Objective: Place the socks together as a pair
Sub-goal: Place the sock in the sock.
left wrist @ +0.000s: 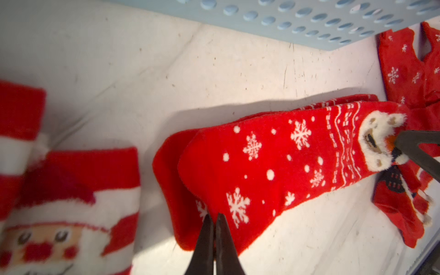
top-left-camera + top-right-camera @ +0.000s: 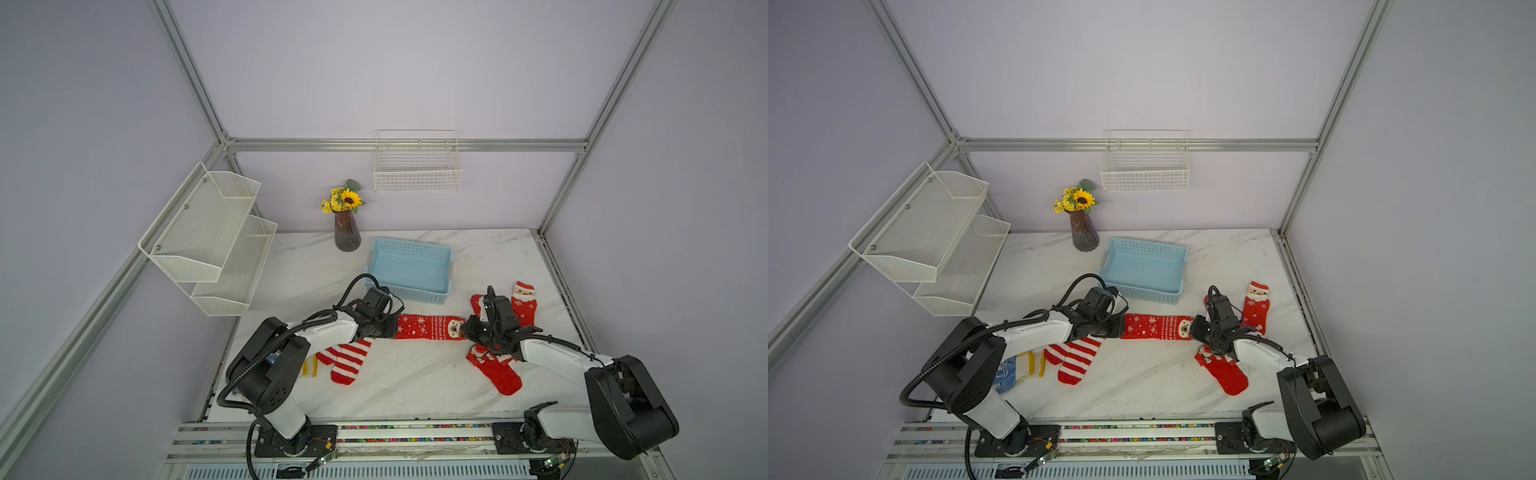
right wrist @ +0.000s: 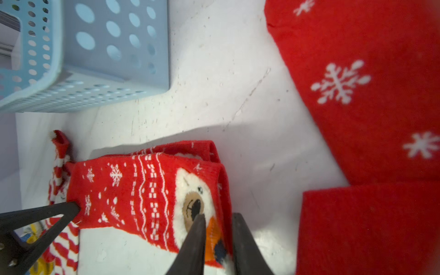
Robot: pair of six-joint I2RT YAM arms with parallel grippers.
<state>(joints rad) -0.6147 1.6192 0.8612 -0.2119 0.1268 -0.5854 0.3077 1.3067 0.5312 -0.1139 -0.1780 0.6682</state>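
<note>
Two red snowflake socks (image 2: 424, 327) (image 2: 1154, 327) with a bear cuff lie stacked one on the other, stretched just above the marble table between my grippers. In the left wrist view my left gripper (image 1: 214, 215) is shut on the toe end of these socks (image 1: 273, 162). It also shows in both top views (image 2: 392, 328) (image 2: 1120, 328). My right gripper (image 3: 219, 215) (image 2: 463, 330) is part open around the bear cuff (image 3: 195, 202). Two red-and-white striped socks (image 2: 349, 359) lie below the left arm. Santa-cuff socks (image 2: 524, 303) and another red sock (image 2: 498, 374) lie round the right gripper.
A light blue perforated basket (image 2: 409, 270) stands just behind the held socks. A vase of sunflowers (image 2: 347, 230) is at the back. A white mesh shelf (image 2: 212, 237) and a wire basket (image 2: 417, 170) hang on the walls. A blue-dotted sock (image 2: 1017, 372) lies under the left arm.
</note>
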